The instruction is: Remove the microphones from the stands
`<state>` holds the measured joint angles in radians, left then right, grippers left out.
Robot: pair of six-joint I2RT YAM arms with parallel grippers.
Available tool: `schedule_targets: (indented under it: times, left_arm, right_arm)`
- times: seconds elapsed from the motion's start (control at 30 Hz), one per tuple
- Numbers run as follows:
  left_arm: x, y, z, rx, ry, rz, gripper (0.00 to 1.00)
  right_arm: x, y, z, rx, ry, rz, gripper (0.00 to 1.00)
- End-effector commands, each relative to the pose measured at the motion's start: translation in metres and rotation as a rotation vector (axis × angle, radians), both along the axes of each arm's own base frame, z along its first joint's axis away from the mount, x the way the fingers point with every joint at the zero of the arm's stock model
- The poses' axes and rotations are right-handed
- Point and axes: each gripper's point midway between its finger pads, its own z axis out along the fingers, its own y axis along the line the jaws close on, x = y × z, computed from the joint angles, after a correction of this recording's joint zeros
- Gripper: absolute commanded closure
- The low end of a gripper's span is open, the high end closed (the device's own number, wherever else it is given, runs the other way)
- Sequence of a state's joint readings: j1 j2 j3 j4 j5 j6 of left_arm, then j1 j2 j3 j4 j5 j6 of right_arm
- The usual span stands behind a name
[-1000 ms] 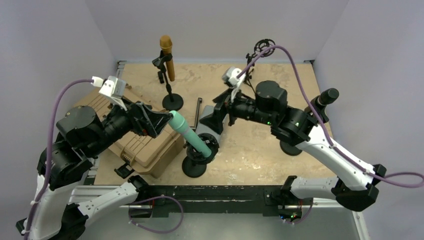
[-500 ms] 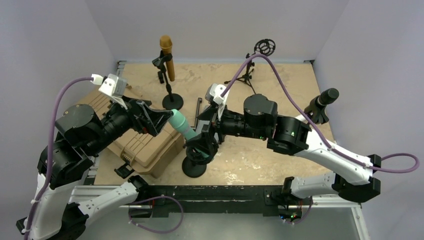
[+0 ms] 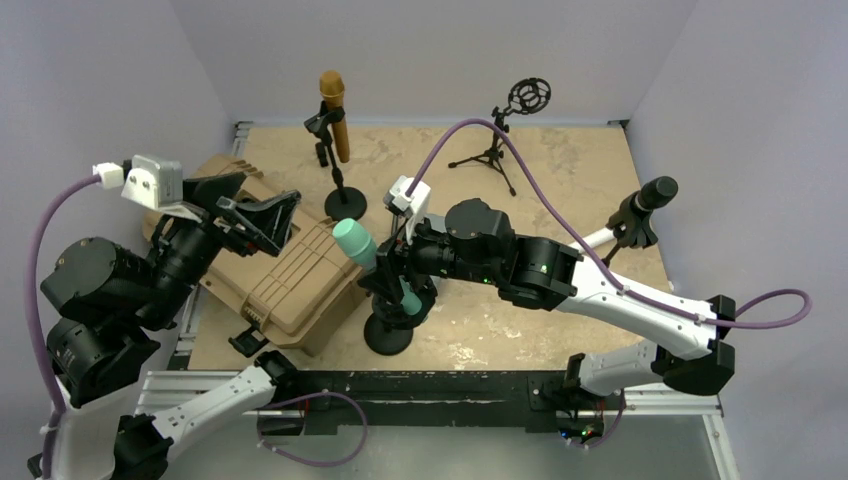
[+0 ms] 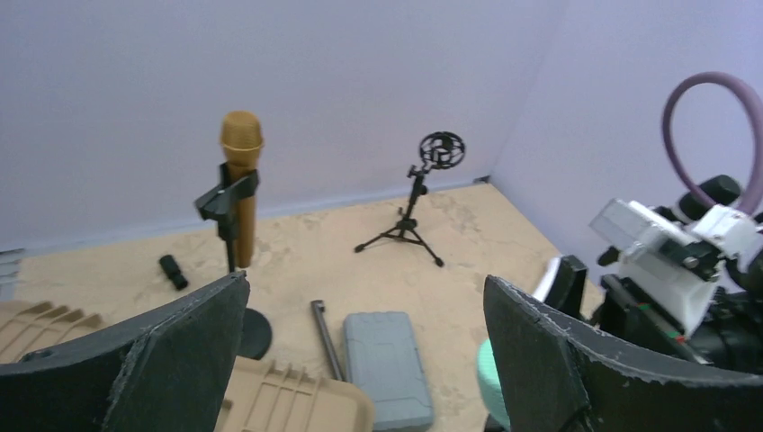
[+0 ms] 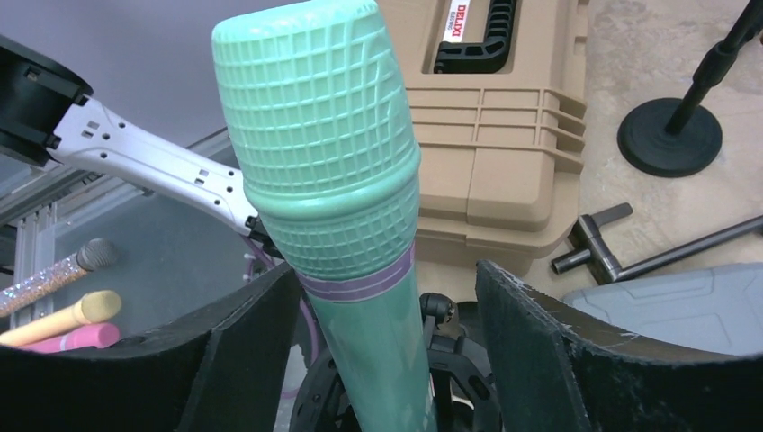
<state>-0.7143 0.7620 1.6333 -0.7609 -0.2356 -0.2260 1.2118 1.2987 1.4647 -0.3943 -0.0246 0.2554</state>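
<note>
At the counter's [image 3: 480, 330] six o'clock edge, the green microphone [image 5: 319, 171] sits clipped in the stand [image 3: 390, 338], head leaning toward ten o'clock. The right gripper [image 5: 378, 274] brackets the handle just under the head. Its jaws are not clenched, with a gap showing on one side. Pulling before they clamp could let the handle slip, and a sideways tug could topple the stand, since nothing braces its base. At nine o'clock, over the tan case [image 3: 290, 280], the left gripper [image 4: 364, 283] hangs with jaws released, holding nothing.
</note>
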Motion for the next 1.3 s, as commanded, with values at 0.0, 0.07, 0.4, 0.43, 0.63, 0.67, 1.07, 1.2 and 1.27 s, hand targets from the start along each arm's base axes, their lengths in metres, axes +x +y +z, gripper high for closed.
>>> schedule_targets:
  times: [0.0,0.07,0.4,0.43,0.63,0.67,1.07,1.2,1.27]
  left_arm:
    - [0.016,0.031,-0.002,0.016,-0.102,0.19,0.0]
    - [0.018,0.038,-0.008,0.024,-0.113,0.227,0.0]
    - [0.018,0.064,-0.03,0.0,-0.157,0.354,0.0]
    - [0.018,0.065,-0.033,0.001,-0.157,0.363,0.0]
    - [0.021,0.066,-0.042,0.013,-0.15,0.377,0.0]
    - [0.022,0.065,-0.043,0.01,-0.15,0.373,0.0]
    - [0.025,0.057,-0.052,0.011,-0.143,0.35,0.0]
    - [0.027,0.054,-0.054,0.016,-0.138,0.341,0.0]
    - [0.027,0.05,-0.056,0.014,-0.137,0.326,0.0]
  right_arm:
    - [0.005,0.0,0.024,0.084,-0.004,-0.053,0.34]
    - [0.006,-0.003,0.027,0.095,-0.005,-0.064,0.44]
    - [-0.003,-0.014,0.091,0.232,-0.053,-0.04,0.76]
    - [-0.003,-0.015,0.101,0.252,-0.061,-0.039,0.77]
    - [-0.004,-0.023,0.148,0.358,-0.104,-0.047,0.87]
    - [-0.004,-0.024,0.156,0.382,-0.112,-0.046,0.9]
    - [0.111,-0.098,0.183,0.36,-0.292,-0.8,1.0]
    - [0.199,-0.135,0.107,0.087,-0.188,-1.114,1.0]
    - [0.228,-0.158,0.066,-0.013,-0.133,-1.217,1.0]
